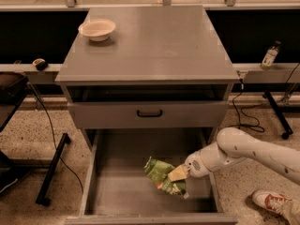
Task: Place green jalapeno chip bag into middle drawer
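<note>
The green jalapeno chip bag is crinkled and shiny and is inside the pulled-out middle drawer, over the right part of its floor. My gripper reaches in from the right over the drawer's side wall and is opening its pale fingers at the bag's right end. The white arm runs off to the lower right. I cannot tell whether the bag touches the drawer floor.
A cream-white bowl sits at the back left of the cabinet top. The drawer front with a black handle is above the open drawer. A bottle stands on the right ledge. A shoe is on the floor at right.
</note>
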`<state>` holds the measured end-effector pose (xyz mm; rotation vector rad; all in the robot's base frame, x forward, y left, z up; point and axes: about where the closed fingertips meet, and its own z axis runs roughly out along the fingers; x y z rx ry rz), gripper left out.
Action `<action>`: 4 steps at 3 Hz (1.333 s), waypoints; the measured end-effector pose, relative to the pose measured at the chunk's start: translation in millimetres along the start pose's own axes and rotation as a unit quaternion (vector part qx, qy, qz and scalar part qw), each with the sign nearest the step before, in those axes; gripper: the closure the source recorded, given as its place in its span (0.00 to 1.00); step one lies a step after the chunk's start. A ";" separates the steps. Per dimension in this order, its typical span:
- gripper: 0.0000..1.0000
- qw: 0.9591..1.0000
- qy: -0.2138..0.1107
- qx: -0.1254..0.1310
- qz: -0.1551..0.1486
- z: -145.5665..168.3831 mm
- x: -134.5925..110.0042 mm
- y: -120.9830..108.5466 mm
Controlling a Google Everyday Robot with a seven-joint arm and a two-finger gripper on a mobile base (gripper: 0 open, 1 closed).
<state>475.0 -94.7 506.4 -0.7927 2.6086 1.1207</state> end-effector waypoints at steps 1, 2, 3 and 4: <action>0.12 1.000 0.000 0.000 0.000 0.0 0.0 0.0; 0.00 1.000 0.017 -0.001 -0.025 -2.2 -1.2 15.4; 0.00 0.998 0.013 0.021 -0.065 -26.8 3.5 40.2; 0.00 0.997 0.010 0.033 -0.076 -40.2 0.5 47.5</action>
